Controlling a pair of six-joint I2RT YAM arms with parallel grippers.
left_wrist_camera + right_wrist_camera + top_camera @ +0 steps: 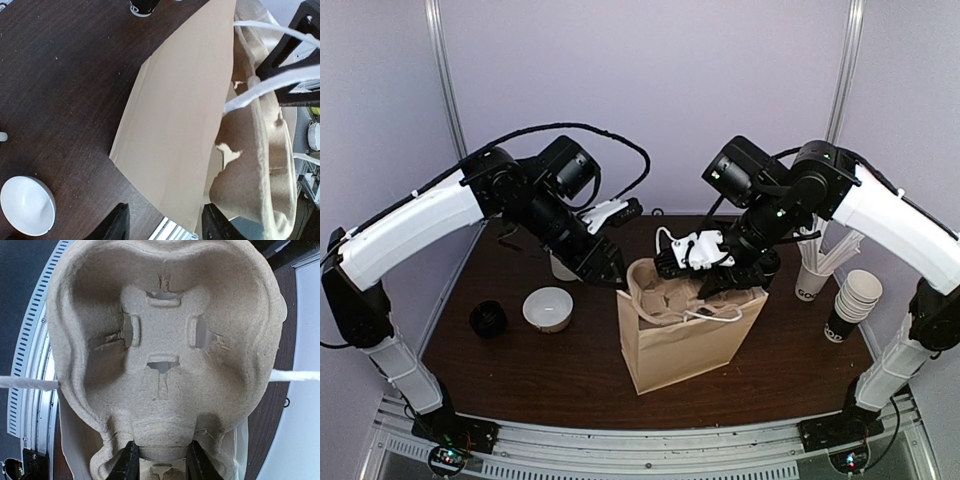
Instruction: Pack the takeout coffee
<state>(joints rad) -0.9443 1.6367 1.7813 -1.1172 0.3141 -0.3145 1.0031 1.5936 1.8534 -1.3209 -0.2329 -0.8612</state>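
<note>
Step in hand: seating the carrier, ahead of the cup itself.

Right gripper [159,460]: narrow, pinching the middle bridge of the grey moulded-pulp cup carrier [160,340], which sits part-way into the mouth of the brown paper bag with white cord handles [685,345].

Left gripper [167,225]: fingers apart, straddling the bag's left rim; a firm grip is not evident.

Black lidded takeout coffee cup [488,318]: stands on the dark wooden table [520,380], behind the right part of the bag, untouched.

Next, likely: settle the carrier level and release. Then take the cup upright and lower it into a well.
</note>
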